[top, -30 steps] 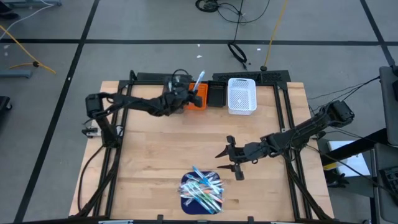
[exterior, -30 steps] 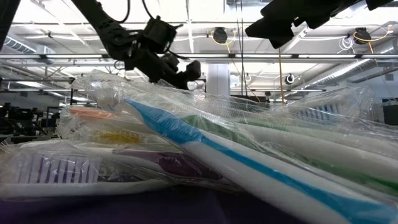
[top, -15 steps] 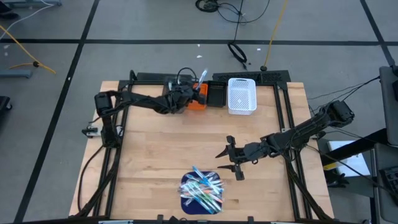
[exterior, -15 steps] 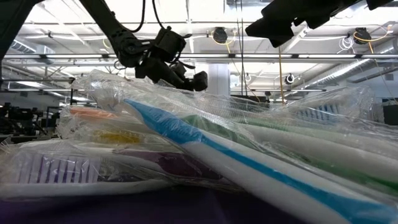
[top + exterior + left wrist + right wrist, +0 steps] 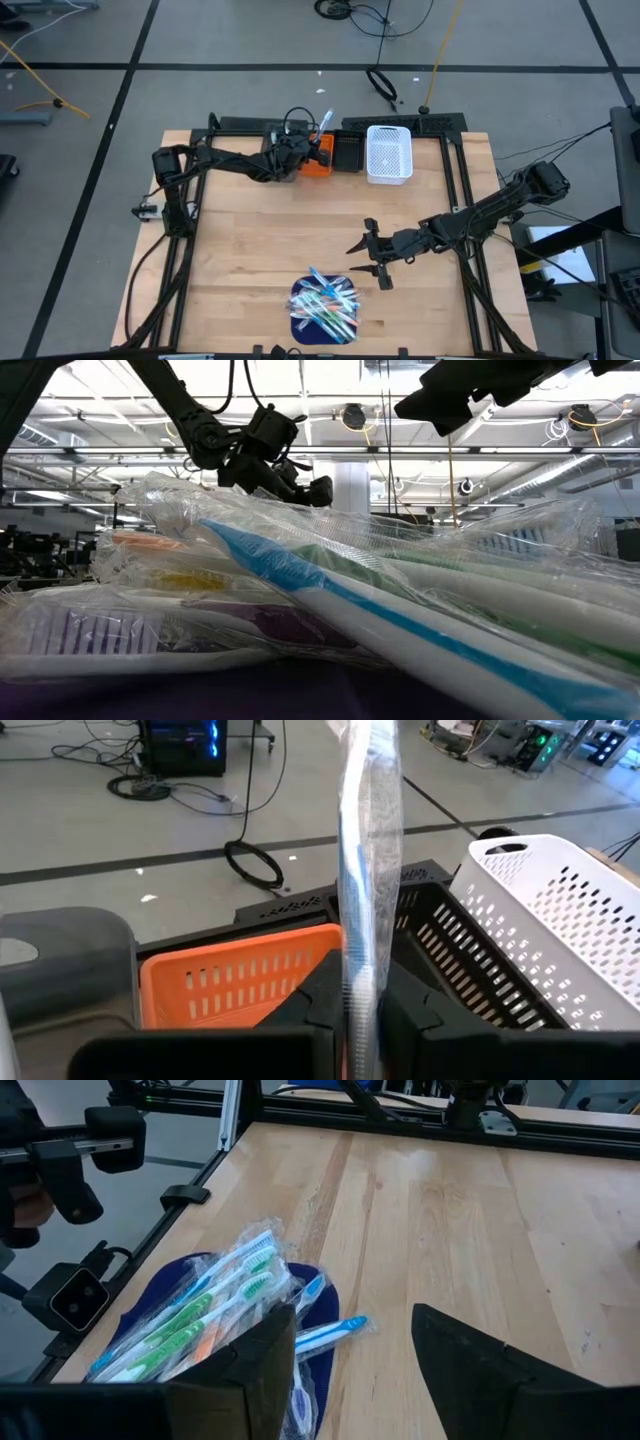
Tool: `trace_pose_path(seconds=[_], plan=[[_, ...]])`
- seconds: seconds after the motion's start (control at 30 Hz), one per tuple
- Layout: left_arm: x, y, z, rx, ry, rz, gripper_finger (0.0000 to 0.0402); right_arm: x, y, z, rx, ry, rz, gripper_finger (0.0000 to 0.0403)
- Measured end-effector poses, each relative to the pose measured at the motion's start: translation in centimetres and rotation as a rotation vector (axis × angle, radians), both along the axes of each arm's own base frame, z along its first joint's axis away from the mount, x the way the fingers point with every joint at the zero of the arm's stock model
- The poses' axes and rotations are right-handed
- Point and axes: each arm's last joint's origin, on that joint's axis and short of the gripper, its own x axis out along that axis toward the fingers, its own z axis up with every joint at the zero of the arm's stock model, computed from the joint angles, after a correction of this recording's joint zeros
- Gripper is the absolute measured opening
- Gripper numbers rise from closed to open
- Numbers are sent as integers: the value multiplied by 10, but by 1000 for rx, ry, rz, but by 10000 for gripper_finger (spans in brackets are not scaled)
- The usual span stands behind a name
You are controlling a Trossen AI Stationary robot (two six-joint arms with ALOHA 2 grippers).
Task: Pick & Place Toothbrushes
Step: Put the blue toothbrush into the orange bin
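Several wrapped toothbrushes (image 5: 325,302) lie in a heap on the dark blue mat (image 5: 305,322) near the table's front edge, and the right wrist view shows them too (image 5: 220,1310). One wrapped blue toothbrush (image 5: 323,124) stands up out of my left gripper (image 5: 303,151) over the orange bin (image 5: 318,164) at the far edge; this gripper is shut on it. My right gripper (image 5: 372,262) hovers open above the table, just beyond the heap, with nothing between its fingers (image 5: 260,1355). My left gripper pinches the wrapped toothbrush between its two fingers, on its lower part (image 5: 361,982). The fingers come nearly level from the table's left side and lie across the brush. The brush stands upright above the fingers, over the orange bin (image 5: 240,975). Its lower end is hidden.
Along the far edge stand a grey bin (image 5: 60,955), the orange bin, a black bin (image 5: 348,150) and a white perforated bin (image 5: 389,153). A dark frame runs around the table. Bare wood lies between the bins and the mat.
My left gripper has carried the toothbrush toward the table's far right and slightly down, ending over the orange bin, and has then held still. The brush has stayed upright in the fingers.
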Motion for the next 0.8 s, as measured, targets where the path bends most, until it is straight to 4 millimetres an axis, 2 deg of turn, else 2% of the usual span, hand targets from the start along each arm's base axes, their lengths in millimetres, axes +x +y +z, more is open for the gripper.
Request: trace_pose_path(seconds=[0.43,0.8], plan=[[0,1,1,25,23,-10,13,0,0,0,0,0,0,192],[-1,2,1,28,20,-7,72,0,0,0,-2,0,1,192]])
